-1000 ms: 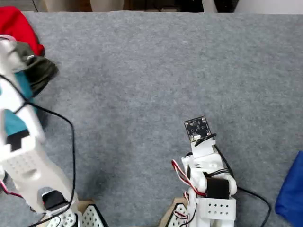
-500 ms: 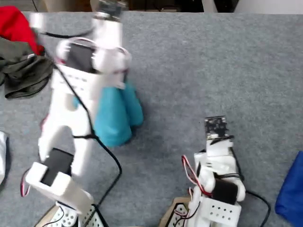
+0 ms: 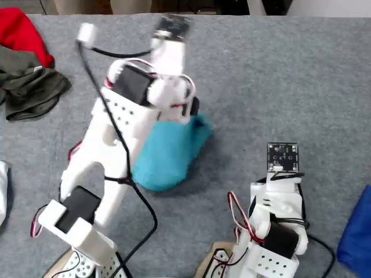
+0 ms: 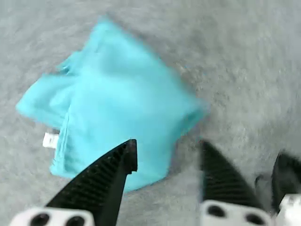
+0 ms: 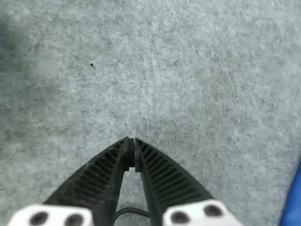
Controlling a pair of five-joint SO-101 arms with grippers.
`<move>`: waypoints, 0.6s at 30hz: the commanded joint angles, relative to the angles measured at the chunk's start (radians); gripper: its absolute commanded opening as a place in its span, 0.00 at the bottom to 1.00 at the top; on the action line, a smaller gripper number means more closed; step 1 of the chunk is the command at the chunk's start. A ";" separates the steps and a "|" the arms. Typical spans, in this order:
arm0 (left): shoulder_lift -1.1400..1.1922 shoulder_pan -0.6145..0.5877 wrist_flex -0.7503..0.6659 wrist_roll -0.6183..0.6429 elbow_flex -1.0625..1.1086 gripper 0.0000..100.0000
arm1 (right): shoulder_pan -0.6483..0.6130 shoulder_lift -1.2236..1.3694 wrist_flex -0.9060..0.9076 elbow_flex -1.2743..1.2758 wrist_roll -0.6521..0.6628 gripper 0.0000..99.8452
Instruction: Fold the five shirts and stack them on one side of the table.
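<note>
**Teal shirt (image 3: 168, 156) down in a heap: spread it before any fold**

The teal shirt lies bunched near the middle of the table (image 3: 278, 75), a little toward the left edge. The left gripper (image 4: 168, 150) hangs just above it with its fingers (image 4: 110, 174) released and nothing between them. The right gripper (image 5: 131, 141) sits low by the near edge, its fingers clenched on nothing, over bare table.

The step in hand looks like laying this shirt out flat. It is doubled over on itself, so a fold made now would probably lock in the lumps. The small white tag (image 4: 50, 140) at one side of the cloth may mark a seam or hem, and an edge there would be a sound place to pinch. The left arm would do best to take a single layer at an outer corner, not the thick middle, and draw it outward low along the table. The right gripper would need to open and pin or pull the opposite side, or the whole shirt may simply slide.

The red shirt (image 3: 20, 32) and olive shirt (image 3: 32, 81) wait at the far left corner, and the blue shirt (image 3: 356, 231) sits at the right edge.
</note>
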 commanded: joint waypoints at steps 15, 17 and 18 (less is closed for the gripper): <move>-0.042 -0.726 0.009 -0.133 0.307 0.28 | -0.426 0.039 -0.164 -0.214 -0.138 0.15; -0.042 -0.795 0.009 -0.186 0.359 0.28 | -0.450 0.151 -0.204 -0.278 -0.138 0.15; -0.042 -0.822 0.009 -0.209 0.379 0.28 | -0.460 0.222 -0.215 -0.328 -0.144 0.15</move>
